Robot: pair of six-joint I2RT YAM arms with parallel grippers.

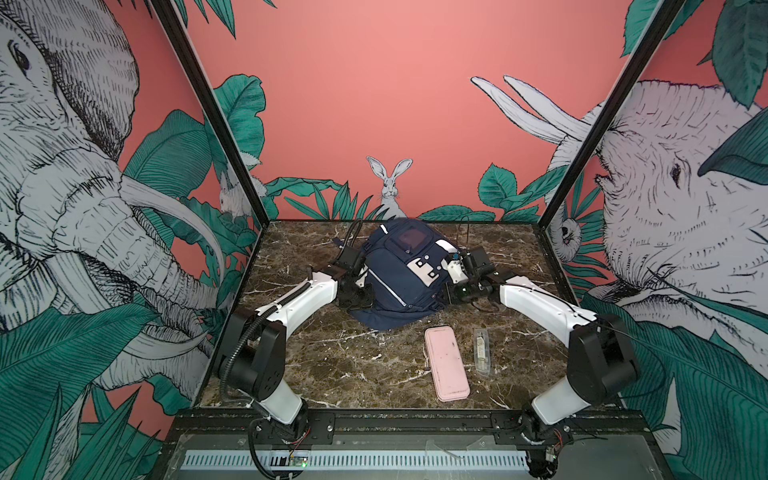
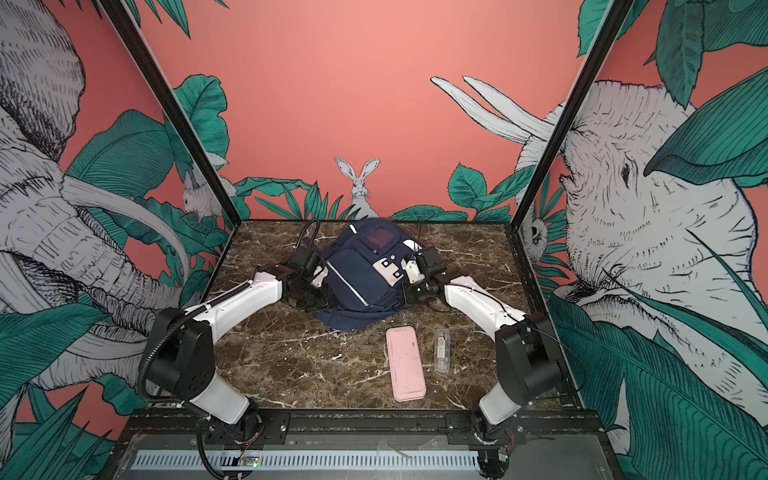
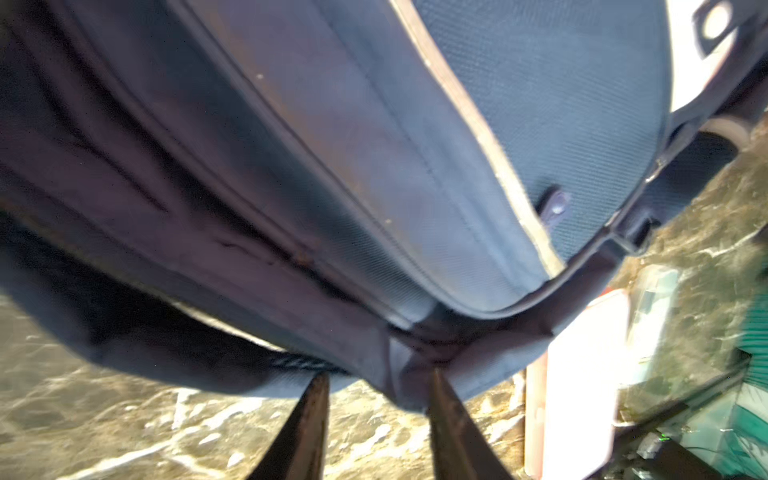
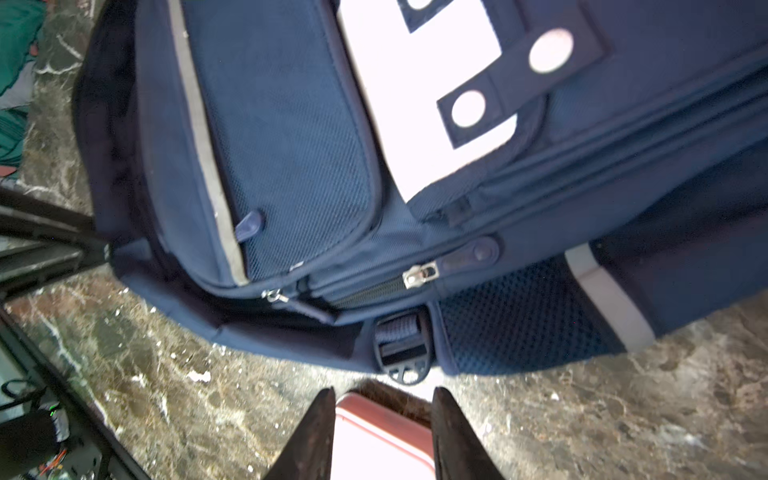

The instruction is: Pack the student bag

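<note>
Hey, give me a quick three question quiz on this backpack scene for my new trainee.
1. True or false: the pink case lies inside the student bag.
2. What lies just beside the pink case? A: clear packet; B: book; C: bottle.
3. Fill in: the jaws of the left gripper and the right gripper stand ___.
Key: 1 false; 2 A; 3 open.

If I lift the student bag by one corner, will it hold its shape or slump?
Likely slump: the student bag is soft fabric, its near edge spread flat on the table. Pushed, it would probably bunch rather than slide cleanly. Weight is hard to judge; its contents are hidden.
</note>
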